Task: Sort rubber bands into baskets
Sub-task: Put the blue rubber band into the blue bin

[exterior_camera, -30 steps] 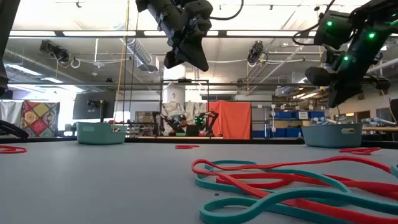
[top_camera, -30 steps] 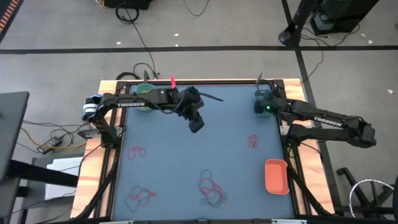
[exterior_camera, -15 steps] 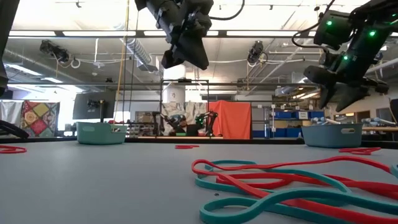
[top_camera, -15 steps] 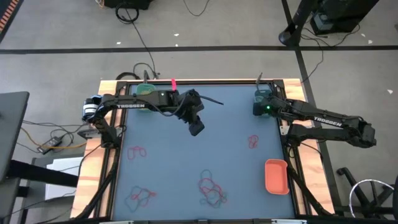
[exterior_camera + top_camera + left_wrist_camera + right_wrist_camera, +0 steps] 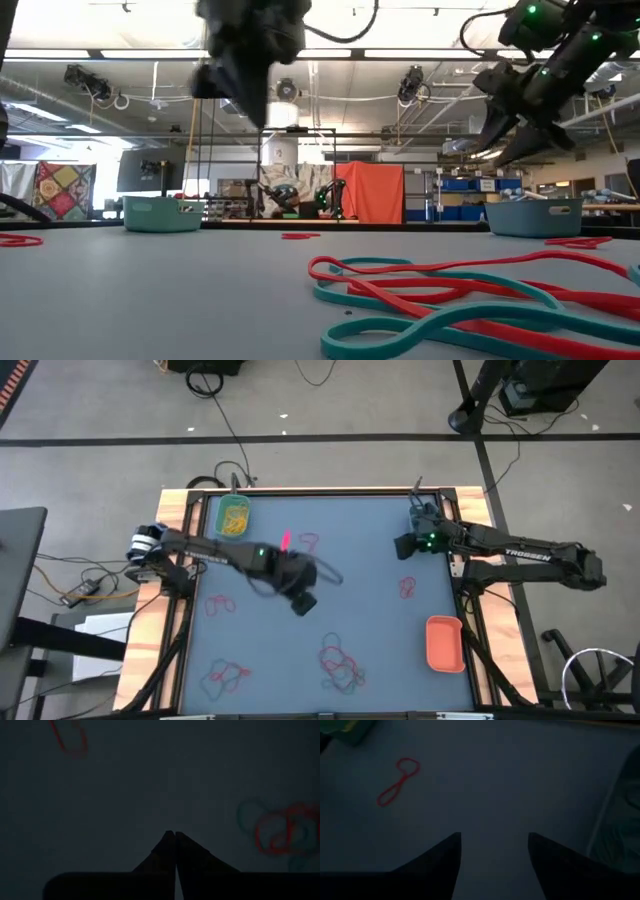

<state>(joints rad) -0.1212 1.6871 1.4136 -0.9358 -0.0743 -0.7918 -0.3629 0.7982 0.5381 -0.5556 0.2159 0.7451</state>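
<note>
Motion blurs the left claw [image 5: 301,603], fingers pressed together and empty, now swung from the far green basket [image 5: 234,517] toward the near tangle of rubber bands [image 5: 338,664] on the table [image 5: 380,550], while the right claw [image 5: 405,546] spreads wide.

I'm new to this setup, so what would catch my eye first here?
The tangle of red and teal rubber bands lying right in front of the low camera. Next, the left gripper, shut and empty over mid-table, and the orange-red basket at the table's right edge.
</note>
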